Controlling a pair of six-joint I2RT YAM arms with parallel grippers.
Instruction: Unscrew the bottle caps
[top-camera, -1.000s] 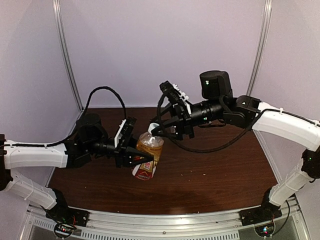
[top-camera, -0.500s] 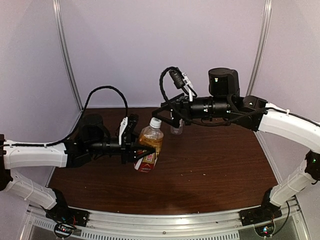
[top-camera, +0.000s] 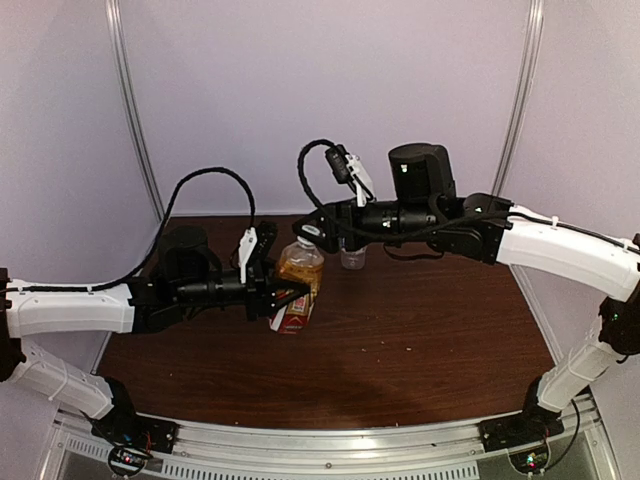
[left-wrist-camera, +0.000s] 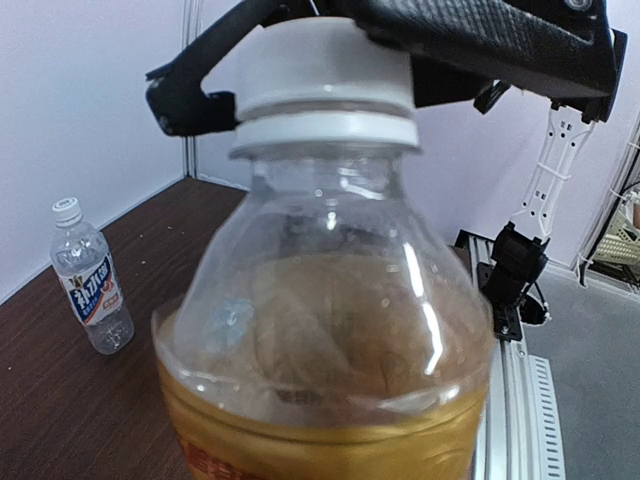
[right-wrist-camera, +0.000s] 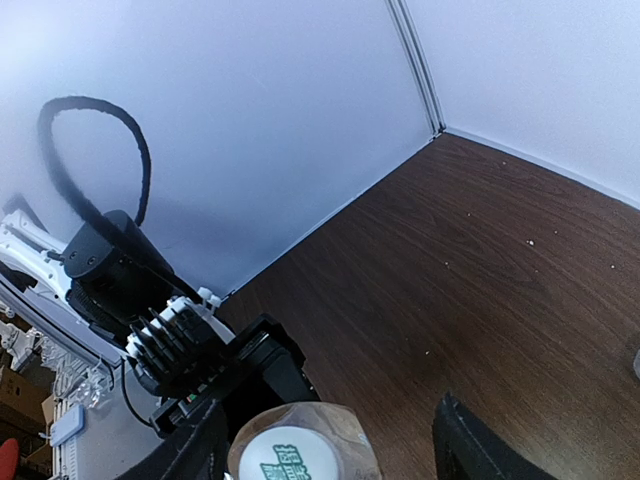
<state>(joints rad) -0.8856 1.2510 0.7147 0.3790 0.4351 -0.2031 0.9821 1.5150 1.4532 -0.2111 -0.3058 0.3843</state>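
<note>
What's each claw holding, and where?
Left claw grips the amber bottle by its lower body. Right claw straddles its white cap with gaps either side, holding nothing.

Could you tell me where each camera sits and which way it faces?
Top external: above and behind the robot, looking down on the table; left arm and right arm show, left claw gripping the amber bottle.
Left wrist: level beside the amber bottle, facing its cap; its own claw unseen.
Right wrist: above the cap, looking down between its own fingers.
Wrist views share the cap.
</note>
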